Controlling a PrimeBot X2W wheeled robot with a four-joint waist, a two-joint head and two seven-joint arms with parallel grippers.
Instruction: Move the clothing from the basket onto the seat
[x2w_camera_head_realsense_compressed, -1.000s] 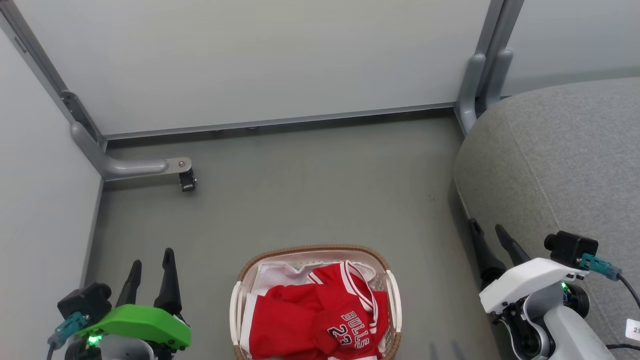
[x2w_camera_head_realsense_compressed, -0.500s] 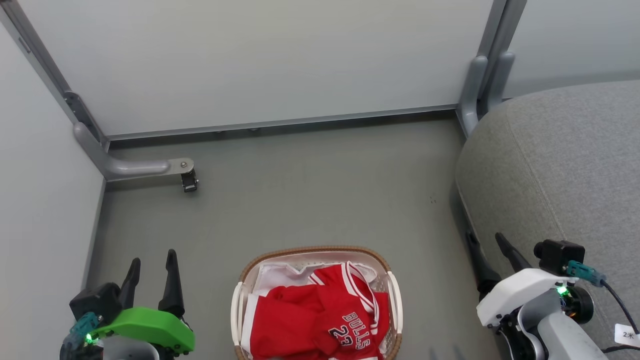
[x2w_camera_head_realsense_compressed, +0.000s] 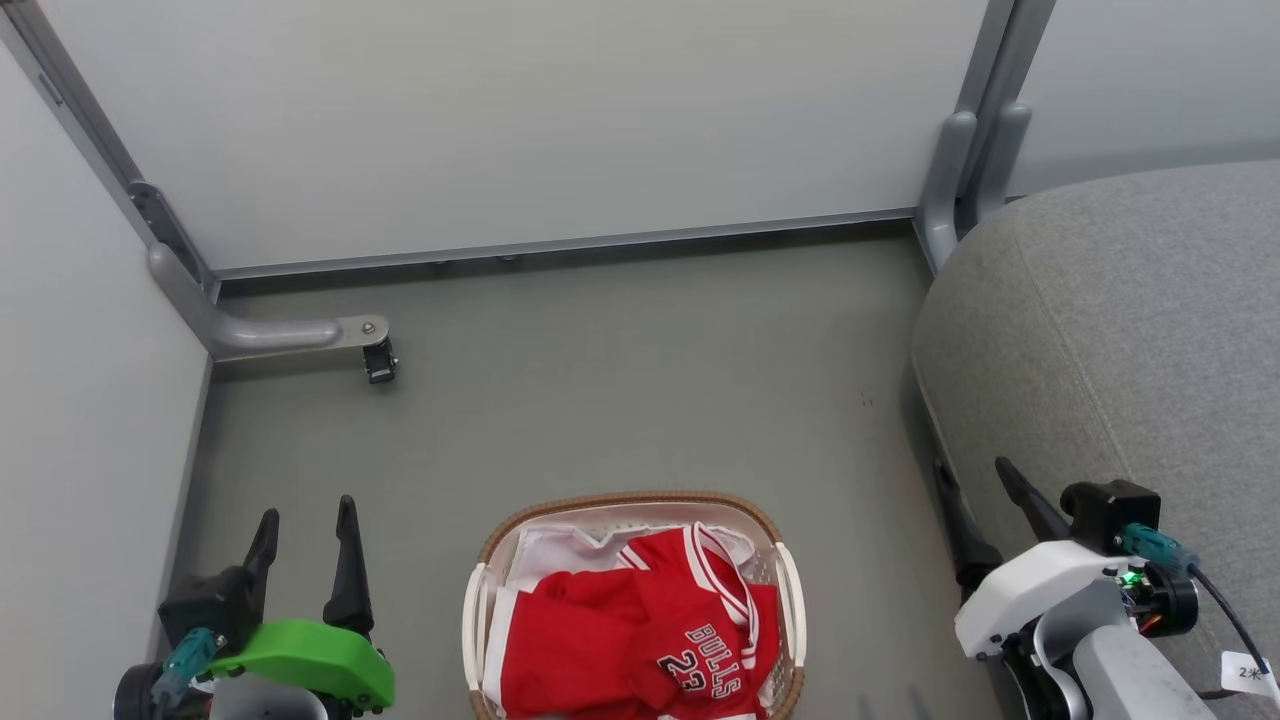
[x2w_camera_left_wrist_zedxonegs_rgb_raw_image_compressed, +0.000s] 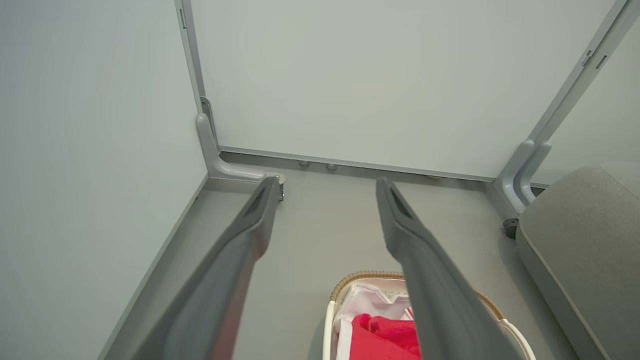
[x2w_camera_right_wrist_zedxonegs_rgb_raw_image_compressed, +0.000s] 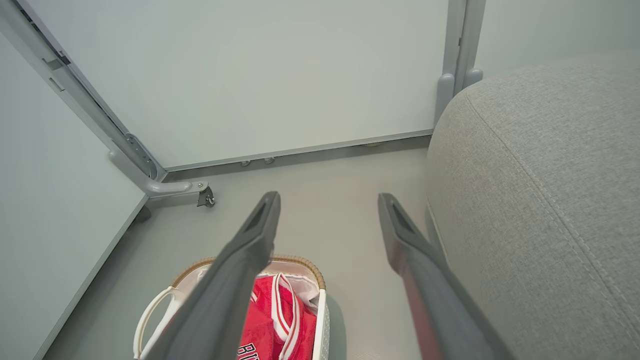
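The red clothing (x2w_camera_head_realsense_compressed: 640, 640), with white striped trim and "BULLS 23" lettering, lies bunched in the white basket (x2w_camera_head_realsense_compressed: 630, 502) with a brown woven rim on the floor at the bottom centre. The clothing (x2w_camera_right_wrist_zedxonegs_rgb_raw_image_compressed: 272, 320) and basket (x2w_camera_right_wrist_zedxonegs_rgb_raw_image_compressed: 302, 261) also show in the right wrist view, and the basket (x2w_camera_left_wrist_zedxonegs_rgb_raw_image_compressed: 367, 275) in the left wrist view. The grey seat (x2w_camera_head_realsense_compressed: 1120, 330) rises at the right. My left gripper (x2w_camera_head_realsense_compressed: 306, 520) stands open left of the basket, holding nothing. My right gripper (x2w_camera_head_realsense_compressed: 975, 470) stands open between basket and seat, empty.
Pale partition walls close the space behind and to the left. A grey metal foot with a small black caster (x2w_camera_head_realsense_compressed: 378, 360) juts out at the back left. A grey post (x2w_camera_head_realsense_compressed: 960, 170) stands at the seat's back corner. Grey floor (x2w_camera_head_realsense_compressed: 640, 380) stretches beyond the basket.
Both arms have barely shifted. The basket and clothing have stayed put.
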